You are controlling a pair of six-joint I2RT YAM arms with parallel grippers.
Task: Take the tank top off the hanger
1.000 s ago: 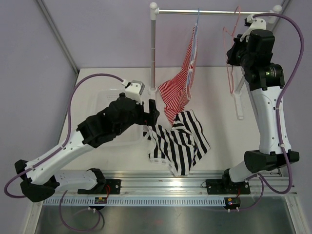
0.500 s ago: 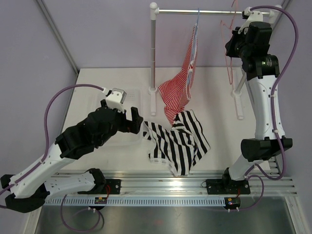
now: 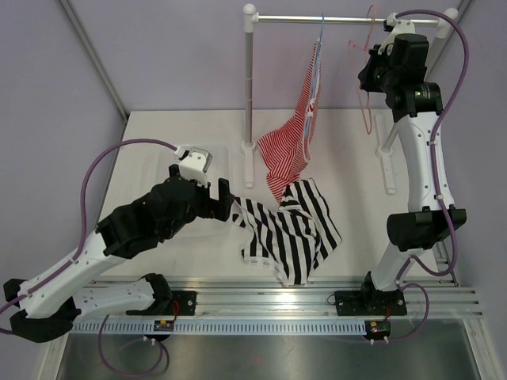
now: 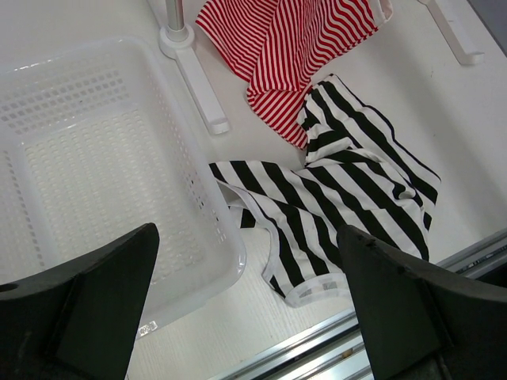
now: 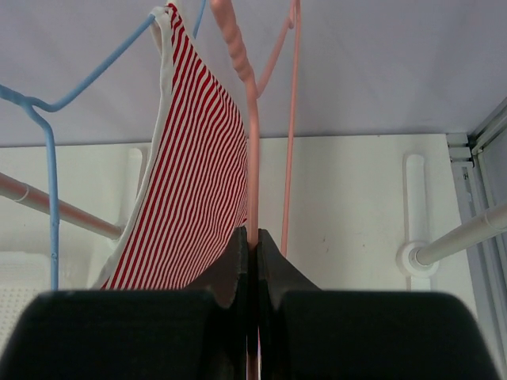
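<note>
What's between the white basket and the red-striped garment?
The rack's white foot lies between the basket and the red-striped garment, close along the basket's right wall. The left wrist view shows it.

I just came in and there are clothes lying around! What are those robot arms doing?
They are taking a tank top off a hanger. The right fingers are pinched shut on the pink hanger, up by the rail. The black-and-white tank top is already off it, crumpled on the table beside the white basket. The left fingers are wide open, holding nothing, near the tank top's edge. A red-striped garment hangs on a blue hanger.
</note>
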